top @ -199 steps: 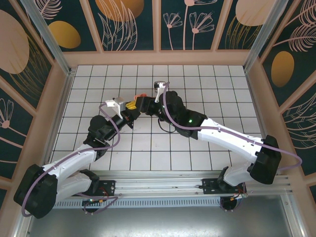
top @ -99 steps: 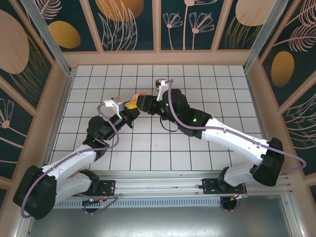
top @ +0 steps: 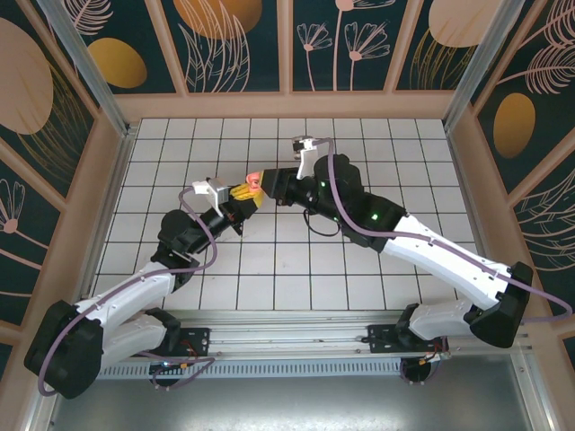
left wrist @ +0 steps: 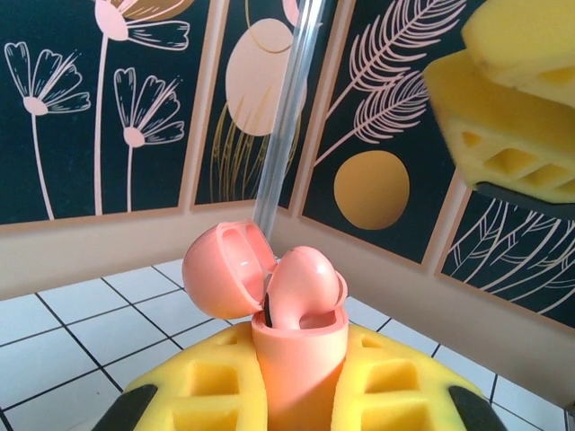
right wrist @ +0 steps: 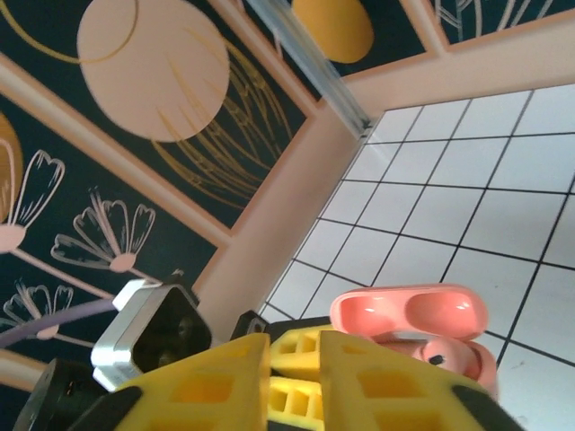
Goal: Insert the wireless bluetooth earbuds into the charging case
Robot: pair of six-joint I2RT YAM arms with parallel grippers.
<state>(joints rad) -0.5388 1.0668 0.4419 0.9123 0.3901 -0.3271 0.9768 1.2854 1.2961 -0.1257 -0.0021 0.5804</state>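
My left gripper (top: 243,192) (left wrist: 301,391) is shut on the body of a salmon-pink charging case (left wrist: 301,359) (top: 255,180), held upright above the tiles. The case's lid (left wrist: 225,269) (right wrist: 409,314) stands open. One pink earbud (left wrist: 304,283) (right wrist: 449,357) sits in the case's mouth, its rounded top above the rim. My right gripper (top: 268,185) (right wrist: 292,377) hovers right beside the case. Its yellow pads (left wrist: 512,99) are a narrow slit apart with nothing between them.
White tiled floor (top: 359,269) spreads all round the two arms. Peach walls with dark floral panels (top: 243,45) enclose it on three sides. The left arm's wrist camera block (right wrist: 148,332) sits just beyond my right fingers.
The right gripper's jaws have narrowed from wide to a thin slit, and its wrist has swung toward the back right. The left arm still holds the case in place.
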